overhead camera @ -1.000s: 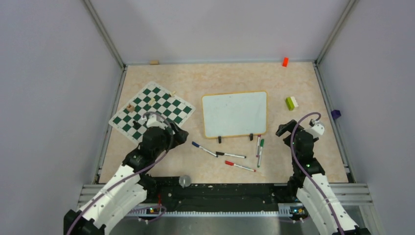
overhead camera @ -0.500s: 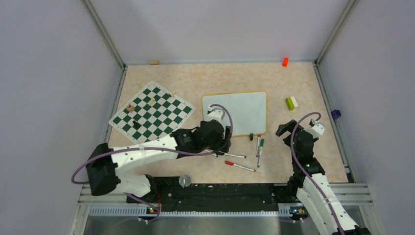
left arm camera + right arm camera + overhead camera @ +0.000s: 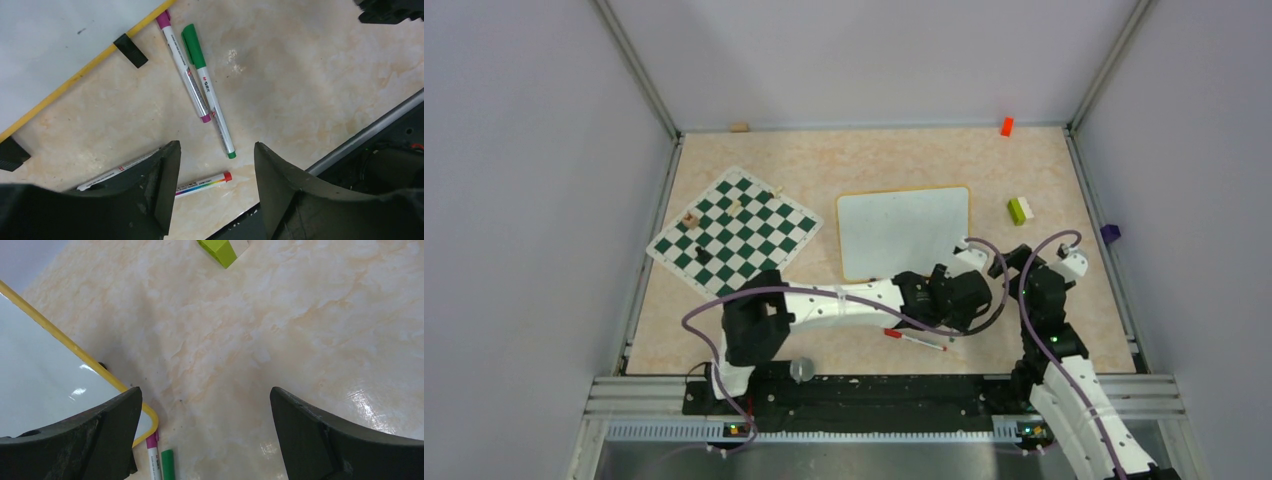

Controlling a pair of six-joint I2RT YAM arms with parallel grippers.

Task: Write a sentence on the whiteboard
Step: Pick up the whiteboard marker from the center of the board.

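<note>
The whiteboard (image 3: 904, 232), yellow-framed with black clips (image 3: 130, 50), lies flat mid-table, and no sentence shows on its white face. My left gripper (image 3: 954, 303) reaches across to its near right corner. In the left wrist view the left gripper (image 3: 215, 185) is open above the table with nothing held. A red-capped marker (image 3: 202, 184) lies on the table below the gap. A purple marker (image 3: 182, 67) and a green marker (image 3: 207, 95) lie side by side just beyond. My right gripper (image 3: 1012, 262) is wide open and empty right of the board; its wrist view (image 3: 205, 435) shows the board's corner (image 3: 40, 385).
A green-and-white chessboard mat (image 3: 734, 230) with small pieces lies at the left. A green-and-white block (image 3: 1020, 210) sits right of the board, and an orange block (image 3: 1006, 126) by the back wall. Another marker (image 3: 120, 170) lies partly under my left finger. The metal front rail (image 3: 370, 130) runs close by.
My left arm has swung from the chessboard mat across the whiteboard's near edge to the markers at the right, and its jaws have narrowed. The right arm has not moved.
</note>
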